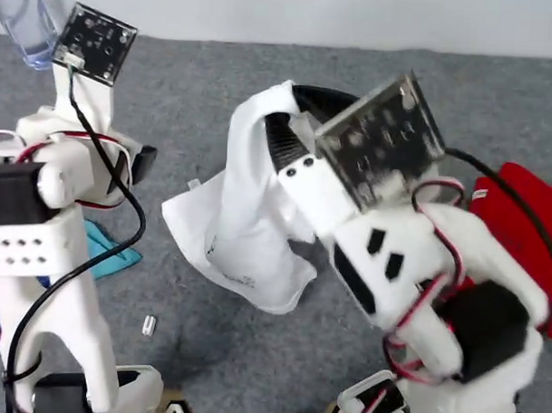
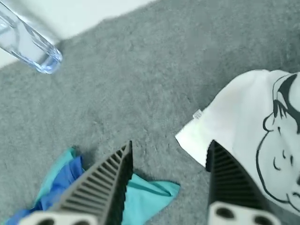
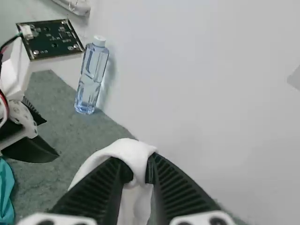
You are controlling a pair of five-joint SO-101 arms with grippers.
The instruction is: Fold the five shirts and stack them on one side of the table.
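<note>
My right fingers (image 3: pixel 105 187) pinch the hanging shirt (image 1: pixel 239 214) between them, and its lower end reaches the bench (image 1: pixel 353 73). That end lies just beside my left fingers (image 2: pixel 105 183). Bunched shirts (image 2: pixel 145 194) lie beneath them and a bottle (image 2: pixel 28 44) stands beyond. Another shirt (image 1: pixel 521 201) lies on the bench, on the far side of my right fingers from the left ones.

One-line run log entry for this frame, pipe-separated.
right hand: shut on white shirt, shirt hanging from it | left hand: open, holding nothing | teal shirt: near left hand | red shirt: beside right arm

Red shirt (image 1: pixel 531 188) half behind right arm (image 1: pixel 410 266), cut by edge. Teal shirt (image 1: pixel 95 237) mostly behind left arm (image 1: pixel 48 253). White shirt (image 2: pixel 243 122) print cropped.
</note>
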